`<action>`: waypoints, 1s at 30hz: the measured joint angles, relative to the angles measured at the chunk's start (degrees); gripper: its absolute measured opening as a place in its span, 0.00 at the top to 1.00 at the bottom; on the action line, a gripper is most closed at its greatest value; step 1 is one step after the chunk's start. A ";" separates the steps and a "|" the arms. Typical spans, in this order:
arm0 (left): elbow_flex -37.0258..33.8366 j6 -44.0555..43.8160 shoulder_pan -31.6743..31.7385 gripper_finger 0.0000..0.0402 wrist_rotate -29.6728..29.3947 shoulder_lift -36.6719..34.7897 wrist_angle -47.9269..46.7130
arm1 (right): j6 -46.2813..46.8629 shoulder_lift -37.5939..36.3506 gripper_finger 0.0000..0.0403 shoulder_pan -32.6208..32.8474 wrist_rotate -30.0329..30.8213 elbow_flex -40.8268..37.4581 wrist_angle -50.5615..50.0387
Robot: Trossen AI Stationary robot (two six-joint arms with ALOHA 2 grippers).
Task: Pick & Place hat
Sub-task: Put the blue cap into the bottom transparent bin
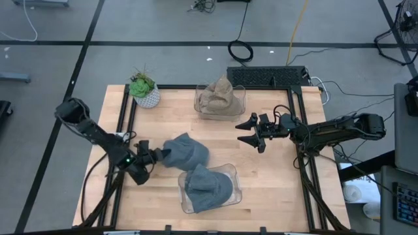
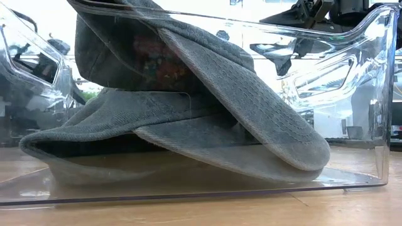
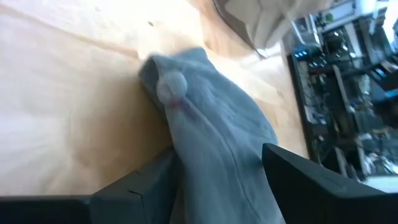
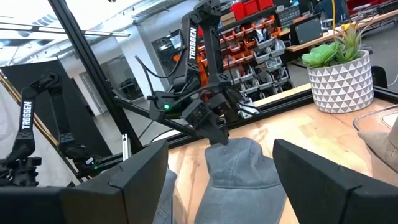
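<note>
Left tool [image 1: 159,155] grips a grey hat [image 1: 188,151] on the wooden desk [image 1: 274,183]; right tool [image 1: 247,131] hovers wide open, well apart

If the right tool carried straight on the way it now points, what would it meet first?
Probably the grey hat on the table, held at its far end by the left tool. The open right tool faces it, though its height is unclear.

Black jointed arms [image 1: 98,137], white TROSSEN lettering [image 4: 192,46]
</note>
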 joint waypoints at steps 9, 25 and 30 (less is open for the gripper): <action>0.00 7.63 11.52 0.41 11.25 0.00 -1.15 | 0.00 0.00 0.31 0.00 0.07 0.00 -0.02; 0.00 45.01 24.65 0.41 31.83 -0.01 30.64 | -0.85 0.00 0.31 0.00 -0.04 0.00 -0.88; 0.00 51.09 27.11 0.41 35.98 -0.02 37.08 | -0.86 0.01 0.31 0.00 -0.04 0.00 -1.62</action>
